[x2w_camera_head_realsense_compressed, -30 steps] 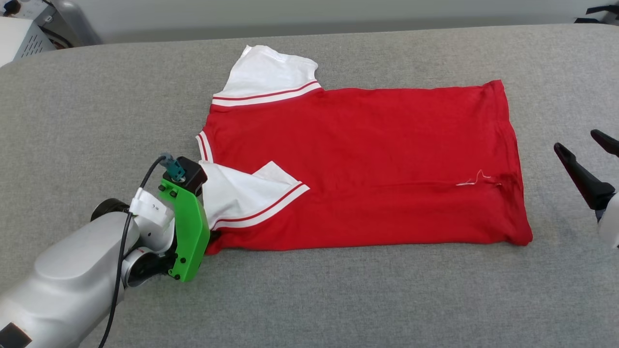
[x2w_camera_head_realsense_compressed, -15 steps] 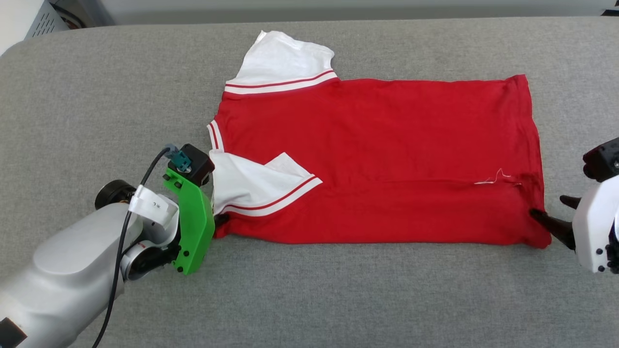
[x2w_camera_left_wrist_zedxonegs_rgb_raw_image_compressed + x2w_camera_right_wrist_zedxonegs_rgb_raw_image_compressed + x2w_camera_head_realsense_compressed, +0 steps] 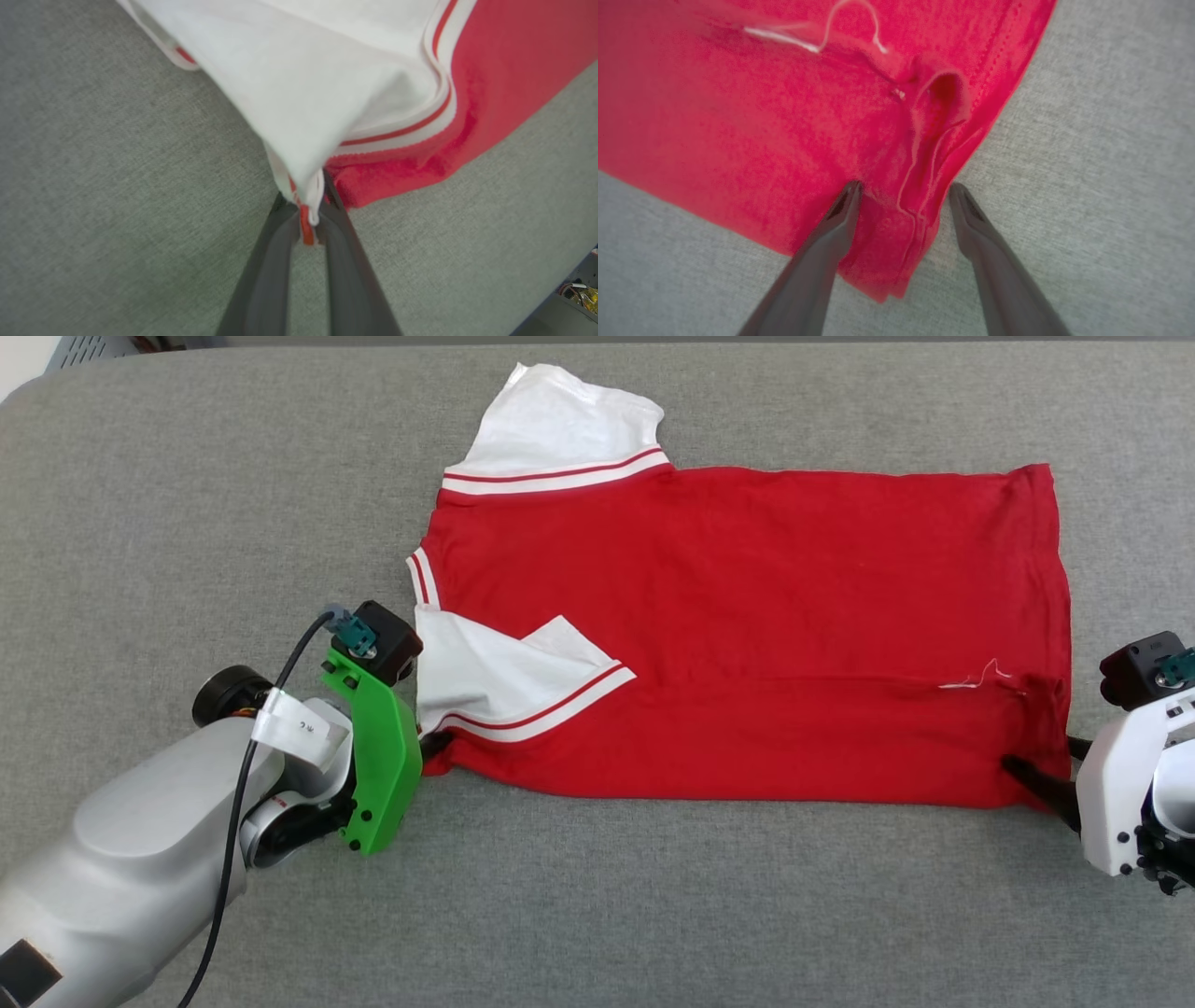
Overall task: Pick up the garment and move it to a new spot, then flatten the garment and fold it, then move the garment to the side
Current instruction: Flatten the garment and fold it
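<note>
Red cloth covers the middle of the grey fabric-covered surface point(image 3: 653, 896): the garment point(image 3: 747, 635) lies flat there with its plain side up, collar end toward the robot's left and hem toward its right. The near white sleeve point(image 3: 504, 672) is folded in over the body, while the far sleeve point(image 3: 560, 429) spreads out behind. A loose white thread point(image 3: 980, 677) curls near the hem corner. The left gripper point(image 3: 431, 747) is pinched tight on the bunched near shoulder corner, white and red trim squeezed between its fingers point(image 3: 261, 280). The right gripper point(image 3: 1041, 754) stands wide at the near hem corner, one finger point(image 3: 831, 233) over the red cloth, the other just beside the hem on bare grey, gripping nothing. A green bracket point(image 3: 378, 775) and black cable point(image 3: 233, 821) ride the left wrist. A grilled metal box point(image 3: 84, 345) peeks in at the far left corner.
</note>
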Robot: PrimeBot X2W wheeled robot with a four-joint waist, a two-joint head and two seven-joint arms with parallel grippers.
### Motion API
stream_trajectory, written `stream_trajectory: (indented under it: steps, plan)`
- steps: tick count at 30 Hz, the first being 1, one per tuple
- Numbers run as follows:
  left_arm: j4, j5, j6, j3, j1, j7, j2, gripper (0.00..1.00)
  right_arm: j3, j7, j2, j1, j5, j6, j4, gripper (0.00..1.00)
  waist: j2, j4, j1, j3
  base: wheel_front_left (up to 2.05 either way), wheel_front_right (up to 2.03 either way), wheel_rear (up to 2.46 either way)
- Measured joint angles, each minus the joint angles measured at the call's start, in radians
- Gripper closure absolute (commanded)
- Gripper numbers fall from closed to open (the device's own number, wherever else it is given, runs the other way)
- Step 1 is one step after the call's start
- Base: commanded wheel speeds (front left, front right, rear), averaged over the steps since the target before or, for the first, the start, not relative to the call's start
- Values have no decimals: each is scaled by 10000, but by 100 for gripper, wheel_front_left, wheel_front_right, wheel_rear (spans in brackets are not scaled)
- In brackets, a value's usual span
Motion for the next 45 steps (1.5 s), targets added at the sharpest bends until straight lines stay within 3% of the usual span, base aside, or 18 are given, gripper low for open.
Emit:
stream_trajectory:
  steps: [7,15,29,36,43,44,45]
  plan:
    - [29,-163,0,-27,339,-435,71,100,270,-1003,0,-45,263,0,-67,100,0,-169,0,-415,0,0,0]
    - [-600,-309,36,12,951,-832,750,100,42,-1733,-493,661,362,2,-966,100,1,-261,0,-1121,0,0,0]
    - [-2729,-596,1074,-61,2217,-1114,1755,100,-1505,-1756,-1060,2636,531,12,-2245,100,1,-200,0,-1883,0,0,0]
    - [-2855,-650,1386,-142,2665,-1152,1733,100,-2098,-1444,-685,3184,529,13,-2069,100,1,-264,0,-1680,0,0,0]
    - [-1898,-683,1407,-186,2724,-1260,1106,100,-2326,-1453,224,3169,313,12,-1104,100,0,-305,0,-1245,0,0,0]
    - [-1741,-683,1396,-196,2725,-1325,1014,100,-2326,-1532,343,3161,257,12,-945,99,0,-303,0,-1198,0,0,0]
    - [-1636,-673,1363,-196,2725,-1352,965,81,-2328,-1618,416,3148,205,12,-855,75,1,-298,0,-1170,0,0,0]
